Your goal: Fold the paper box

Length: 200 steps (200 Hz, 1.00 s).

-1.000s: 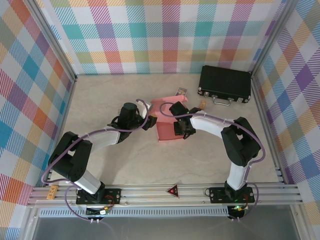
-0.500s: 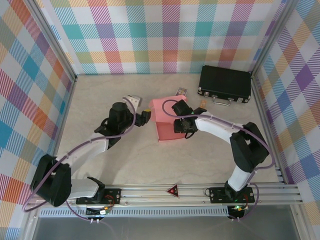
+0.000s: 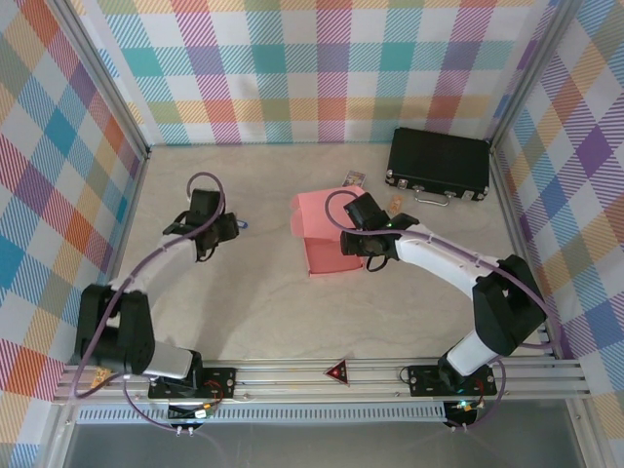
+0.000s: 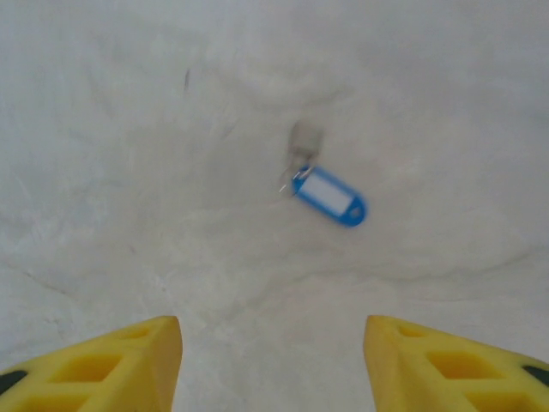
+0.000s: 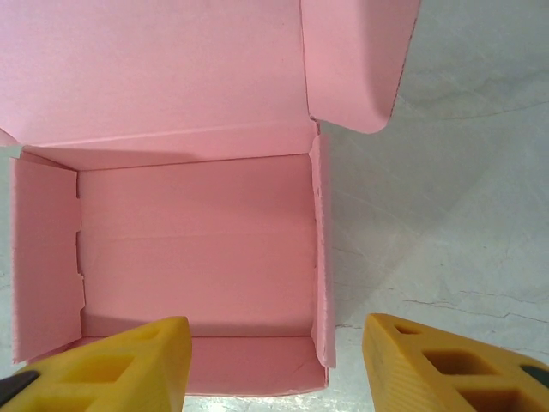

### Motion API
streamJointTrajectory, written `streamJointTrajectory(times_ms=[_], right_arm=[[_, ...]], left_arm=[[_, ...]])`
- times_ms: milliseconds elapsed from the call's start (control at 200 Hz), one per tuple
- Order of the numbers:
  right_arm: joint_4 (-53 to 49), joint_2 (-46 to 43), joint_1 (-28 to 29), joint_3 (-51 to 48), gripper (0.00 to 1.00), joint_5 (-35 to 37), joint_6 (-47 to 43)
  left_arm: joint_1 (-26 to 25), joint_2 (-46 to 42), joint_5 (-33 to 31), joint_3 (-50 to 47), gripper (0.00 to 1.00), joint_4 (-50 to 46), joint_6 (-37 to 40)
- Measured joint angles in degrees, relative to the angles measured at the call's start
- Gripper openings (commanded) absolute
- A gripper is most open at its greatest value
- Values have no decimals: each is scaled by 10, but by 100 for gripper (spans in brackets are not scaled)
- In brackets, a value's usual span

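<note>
Sitting mid-frame in the overhead view, the box (image 3: 317, 229) is a tray with its lid up, so closing it looks like the next step. The right gripper (image 3: 359, 249) hovers at its right edge, and the left gripper (image 3: 224, 227) is well apart at the left.

Left wrist: the fingers (image 4: 129, 360) spread wide over bare table (image 4: 129, 129), with a blue key tag (image 4: 330, 196) at centre.

Right wrist: the fingers (image 5: 129, 360) are wide and empty astride the tray's right wall. They must catch the lid (image 5: 154, 69), whose top is cut off.
</note>
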Motion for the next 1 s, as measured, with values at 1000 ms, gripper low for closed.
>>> streamJointTrajectory(times_ms=[1000], right_arm=[[0,0,0,-14,56,-14,0]], left_arm=[[81,205,205,87,29,78,-5]])
